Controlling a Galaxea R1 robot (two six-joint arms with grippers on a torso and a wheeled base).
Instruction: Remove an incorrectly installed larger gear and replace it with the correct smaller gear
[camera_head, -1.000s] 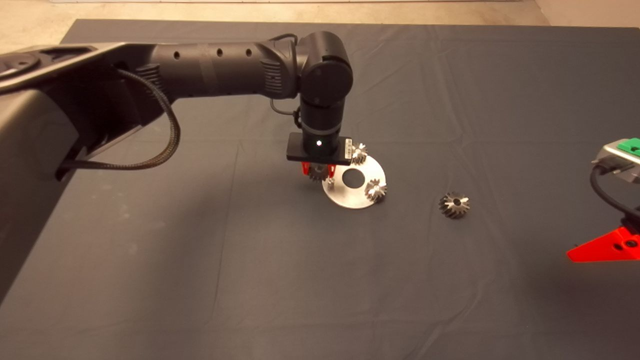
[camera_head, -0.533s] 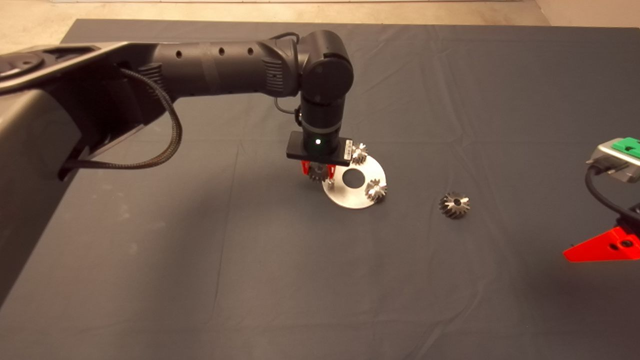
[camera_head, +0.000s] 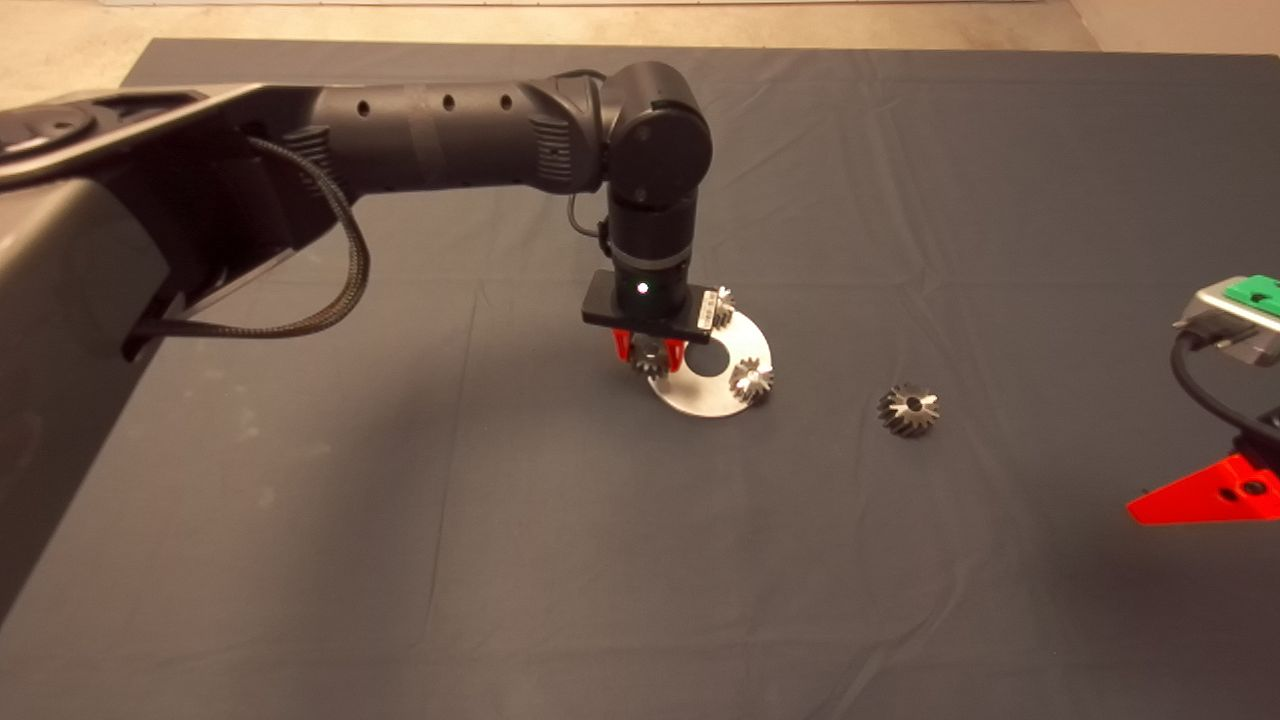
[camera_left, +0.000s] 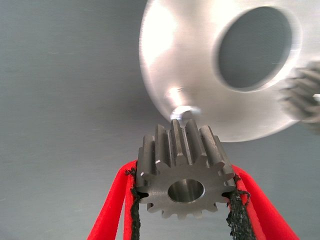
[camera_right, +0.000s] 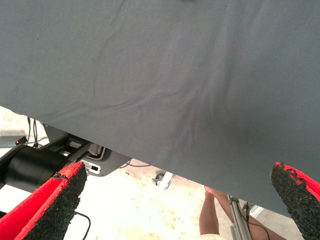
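My left gripper (camera_head: 649, 356) is shut on the smaller gear (camera_head: 650, 359), a dull dark-grey gear with straight teeth. It hangs over the left rim of the round silver plate (camera_head: 700, 398). In the left wrist view the smaller gear (camera_left: 185, 180) sits clamped between the red fingers (camera_left: 112, 210), just short of a small upright pin (camera_left: 184, 111) on the plate (camera_left: 180, 60). The larger gear (camera_head: 908, 410), dark with slanted teeth, lies loose on the mat to the right of the plate. My right gripper (camera_head: 1210, 497) waits open at the lower right edge.
Two small silver gears (camera_head: 751, 381) (camera_head: 718, 308) stand on the plate around its centre hole (camera_head: 706, 357). The dark mat (camera_head: 500, 560) stretches all around. The right wrist view shows the mat's edge, the floor and a person's leg (camera_right: 207, 215).
My left gripper has shifted a little to the right with the smaller gear, from beside the plate's rim to over it. The right gripper barely moved.
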